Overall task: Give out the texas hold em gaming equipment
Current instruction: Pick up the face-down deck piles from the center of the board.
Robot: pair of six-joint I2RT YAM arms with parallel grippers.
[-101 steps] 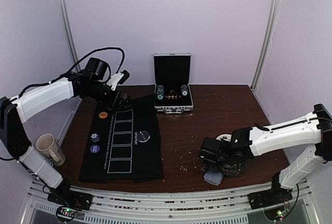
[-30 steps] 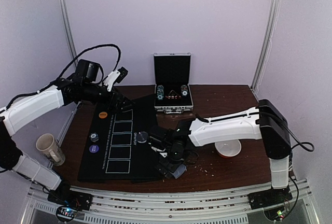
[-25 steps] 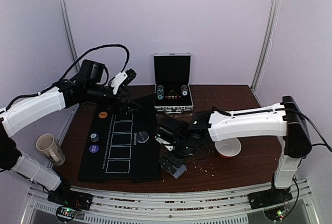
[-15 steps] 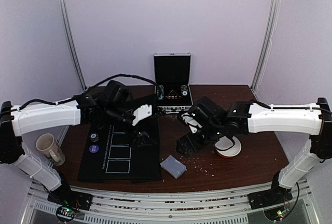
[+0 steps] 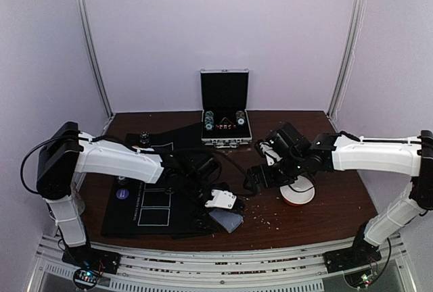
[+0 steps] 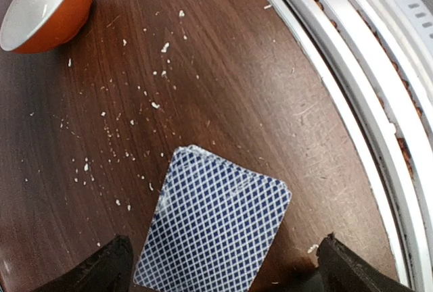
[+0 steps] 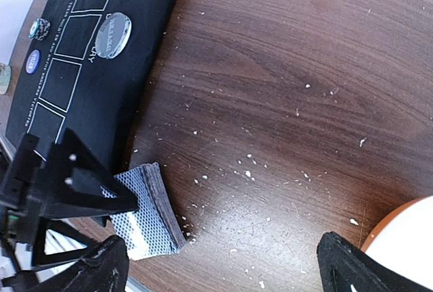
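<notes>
Dark counter (image 6: pixel 223 69): we find the deck (image 6: pixel 213 231) aslant under the wide-open left end effector (image 6: pixel 224 270); the right end effector (image 7: pixel 220 265), equally wide, is farther off.

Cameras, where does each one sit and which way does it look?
Top camera: high behind the arms, looking down at the whole table; both white arms show.
Left wrist camera: on the left arm, looking down at the card deck; tips of the open left claw show.
Right wrist camera: on the right arm, looking down at the black mat and wood; tips of the open right claw show.
Shared: both wrist cameras see the card deck and the orange bowl.
</notes>
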